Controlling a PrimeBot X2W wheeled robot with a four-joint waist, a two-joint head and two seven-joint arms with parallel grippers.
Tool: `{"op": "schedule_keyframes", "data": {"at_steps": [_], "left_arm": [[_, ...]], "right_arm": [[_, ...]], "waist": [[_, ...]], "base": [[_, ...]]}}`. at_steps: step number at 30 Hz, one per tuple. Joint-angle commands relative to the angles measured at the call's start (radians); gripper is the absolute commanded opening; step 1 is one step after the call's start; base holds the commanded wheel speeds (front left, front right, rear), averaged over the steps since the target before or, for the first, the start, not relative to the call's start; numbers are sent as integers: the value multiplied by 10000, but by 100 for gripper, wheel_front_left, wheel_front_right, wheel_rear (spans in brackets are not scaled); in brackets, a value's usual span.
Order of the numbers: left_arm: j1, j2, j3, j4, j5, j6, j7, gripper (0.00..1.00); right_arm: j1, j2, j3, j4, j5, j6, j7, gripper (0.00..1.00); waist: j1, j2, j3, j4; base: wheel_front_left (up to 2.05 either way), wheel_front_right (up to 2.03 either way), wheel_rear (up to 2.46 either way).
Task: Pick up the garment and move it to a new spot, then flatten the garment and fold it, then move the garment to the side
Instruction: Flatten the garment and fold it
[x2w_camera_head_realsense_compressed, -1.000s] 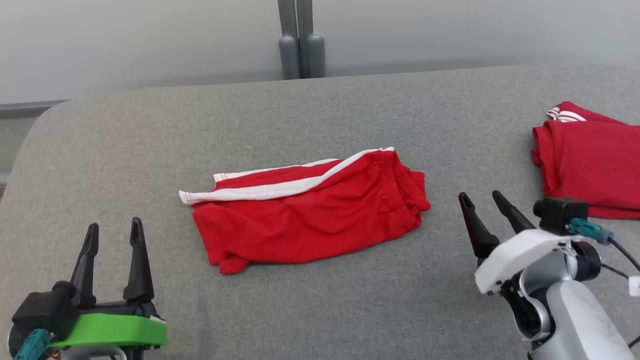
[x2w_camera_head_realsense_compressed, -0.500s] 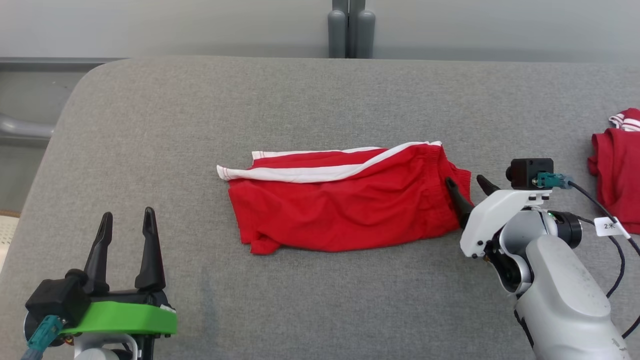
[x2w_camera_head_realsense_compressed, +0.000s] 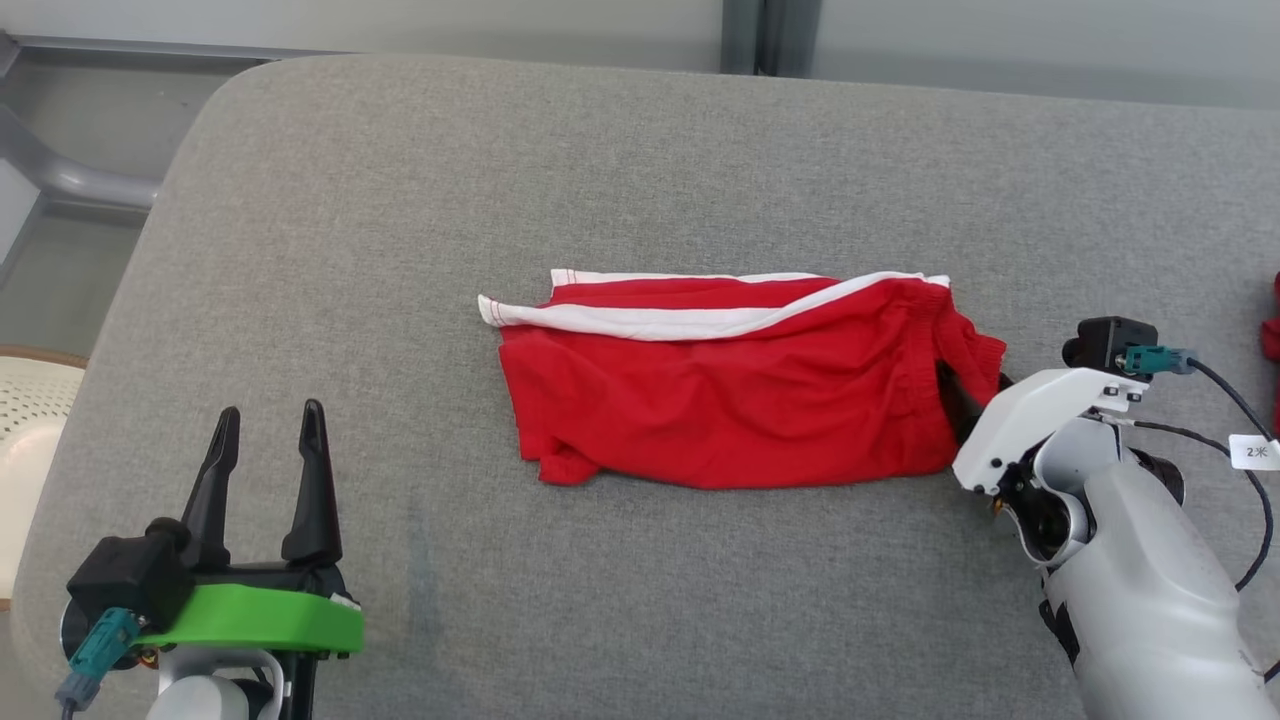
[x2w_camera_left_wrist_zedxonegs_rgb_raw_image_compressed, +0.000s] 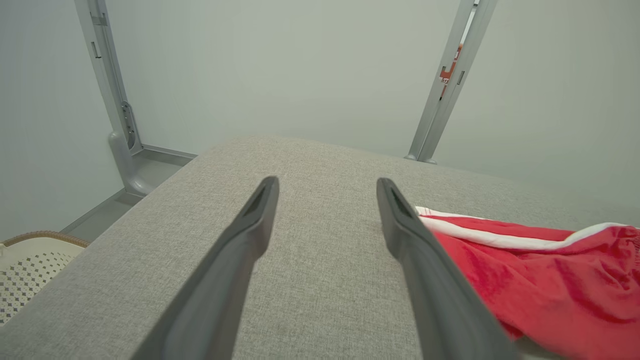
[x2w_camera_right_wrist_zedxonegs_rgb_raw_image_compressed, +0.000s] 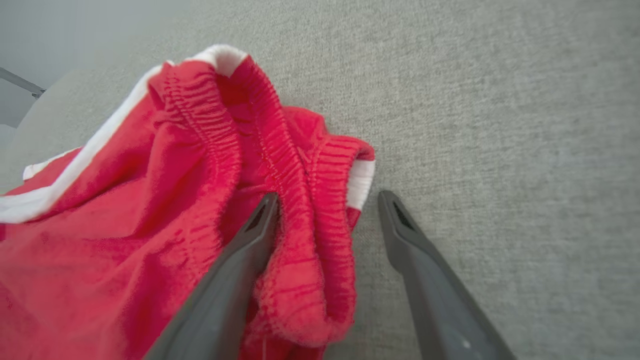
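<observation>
Items counted: two garments, two pincers, one basket, two frame posts.

Garment: one pair of red fabric shorts with white side stripes (x2w_camera_head_realsense_compressed: 730, 400) lies at the middle of the grey fabric-covered worktop (x2w_camera_head_realsense_compressed: 600, 180), spread out but rumpled. Its elastic waistband (x2w_camera_right_wrist_zedxonegs_rgb_raw_image_compressed: 295, 165) points right and the leg hems point left. A white stripe runs along the far edge.

Right pincer (x2w_camera_right_wrist_zedxonegs_rgb_raw_image_compressed: 327, 195): jaws wide apart, gripping nothing. It sits at the right end of the shorts. One dark finger (x2w_camera_right_wrist_zedxonegs_rgb_raw_image_compressed: 235, 270) pokes in among the waistband folds. The other finger (x2w_camera_right_wrist_zedxonegs_rgb_raw_image_compressed: 425, 270) stands outside them, over bare worktop. A bunched fold of waistband lies between the two.

Left pincer (x2w_camera_head_realsense_compressed: 272, 408): jaws wide apart and empty. It is at the near left of the worktop, well apart from the shorts, with both fingers pointing to the far side.

Other items: one white perforated basket (x2w_camera_head_realsense_compressed: 25, 430) stands off the worktop's left edge. Two grey metal posts (x2w_camera_left_wrist_zedxonegs_rgb_raw_image_compressed: 447, 85) rise beyond the far side. One sliver of red cloth (x2w_camera_head_realsense_compressed: 1272, 340) shows at the far right edge; it is part of the second garment.
</observation>
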Motion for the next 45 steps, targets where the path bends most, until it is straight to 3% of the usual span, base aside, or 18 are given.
{"op": "schedule_keyframes", "data": {"at_steps": [1,9,11,13,14,21,26,35,45], "left_arm": [[-184,-20,-29,46,58,-68,-22,100],[-212,16,-126,215,110,-98,-22,100],[-189,33,-146,238,117,-85,-22,100],[-135,52,-153,250,112,-67,-22,100],[-98,59,-153,256,110,-47,-22,100],[117,114,-111,175,44,29,-16,100],[283,161,-88,62,-8,94,0,100],[388,258,-122,-111,-14,196,122,100],[397,183,-294,-33,-92,179,187,100]], "right_arm": [[201,195,111,431,241,6,258,100],[86,400,907,875,1357,20,187,98],[2,384,1035,906,1533,20,10,49],[-109,356,1103,898,1682,18,-206,21],[-158,313,1113,871,1794,16,-344,1],[111,-95,1507,401,2664,6,-780,0],[485,-720,1732,-247,3183,6,-888,0],[1064,-1890,1598,-1481,3669,6,-320,0],[806,-734,1210,-2785,4528,7,740,0]], "waist": [[0,0,28,107],[0,0,-120,245],[0,0,-167,239],[0,0,-234,203],[0,0,-283,163],[0,0,-644,-389],[0,0,-788,-990],[0,0,-971,-1684],[0,0,-1136,-1367]], "base": [[0,0,0],[0,0,0],[0,0,0],[0,0,0],[0,0,0],[0,0,0],[0,0,0],[0,0,0],[0,0,0]]}}
